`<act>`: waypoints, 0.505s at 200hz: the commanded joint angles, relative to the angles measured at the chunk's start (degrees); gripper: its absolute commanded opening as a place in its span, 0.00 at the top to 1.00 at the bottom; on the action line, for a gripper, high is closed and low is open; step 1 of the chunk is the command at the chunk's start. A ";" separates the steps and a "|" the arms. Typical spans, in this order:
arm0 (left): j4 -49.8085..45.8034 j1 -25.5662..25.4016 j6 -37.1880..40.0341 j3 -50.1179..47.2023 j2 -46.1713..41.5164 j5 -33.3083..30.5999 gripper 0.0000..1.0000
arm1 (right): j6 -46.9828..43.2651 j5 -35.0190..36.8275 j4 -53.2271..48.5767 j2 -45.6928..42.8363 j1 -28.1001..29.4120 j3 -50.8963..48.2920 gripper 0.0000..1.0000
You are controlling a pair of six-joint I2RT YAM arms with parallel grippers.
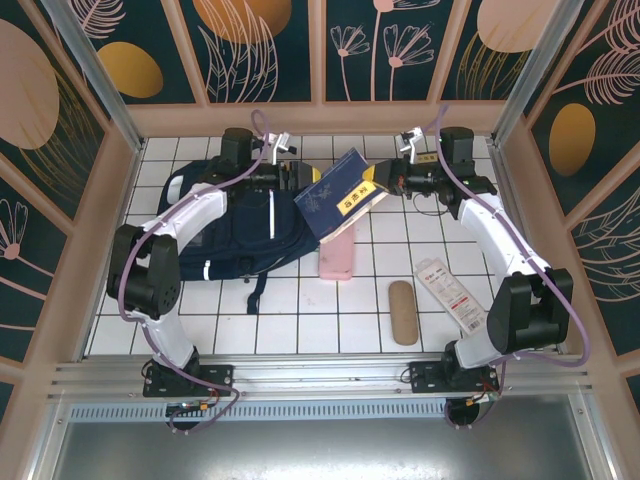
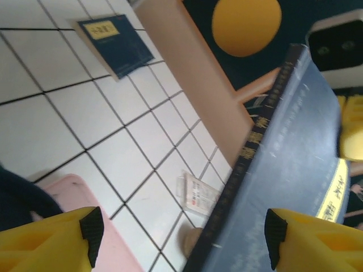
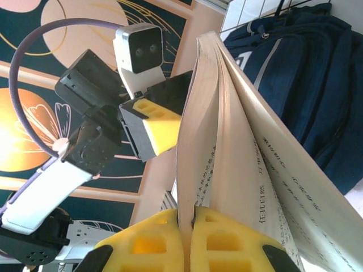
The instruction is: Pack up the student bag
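Top external view gives me the student bag lying flat on the white tiled table at the back left, under the left arm, white stripes up. I cannot tell whether its mouth is open, and I can make out nothing inside it. A dark blue book hangs tilted over the bag's right edge, its yellow label strip carrying dark characters too small for me to read. Just in front lie a pink case, then a brown oval case and a white packet with red print I cannot read. On the right wrist view the right gripper is pinched tight on a thin sheaf of the book's pages, which fan open above it. They bear columns of printed characters, not legible to me. On the left wrist view the left gripper stands spread wide, holding nothing that I can see. The book's spine, stamped with blurred gold characters, passes between its fingers, and I cannot tell whether it touches either. That view also hands me a second blue book with a yellow label, flat on the tiles.
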 commanded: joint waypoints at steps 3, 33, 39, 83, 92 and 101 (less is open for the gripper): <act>7.26 -2.23 -3.47 -1.05 1.23 7.58 0.25 | 1.12 -2.59 3.89 -2.86 0.17 1.64 1.00; 12.33 -2.90 -7.67 -2.31 1.62 9.63 0.29 | 2.74 -2.27 5.58 -3.48 -0.35 0.82 1.00; 13.25 -2.90 -8.44 -2.68 1.80 9.82 0.30 | 3.37 -2.44 6.40 -3.66 -0.46 0.63 1.00; 14.32 -2.99 -9.85 -3.16 2.68 9.76 0.29 | 5.68 -4.11 9.22 -4.61 -0.82 0.02 1.00; 14.27 -2.99 -9.80 -3.16 2.73 9.76 0.28 | 6.03 -4.36 9.73 -4.77 -0.85 -0.19 1.00; 13.73 -2.99 -9.39 -2.92 2.95 9.60 0.27 | 6.35 -4.67 10.18 -5.04 -0.80 -0.38 1.00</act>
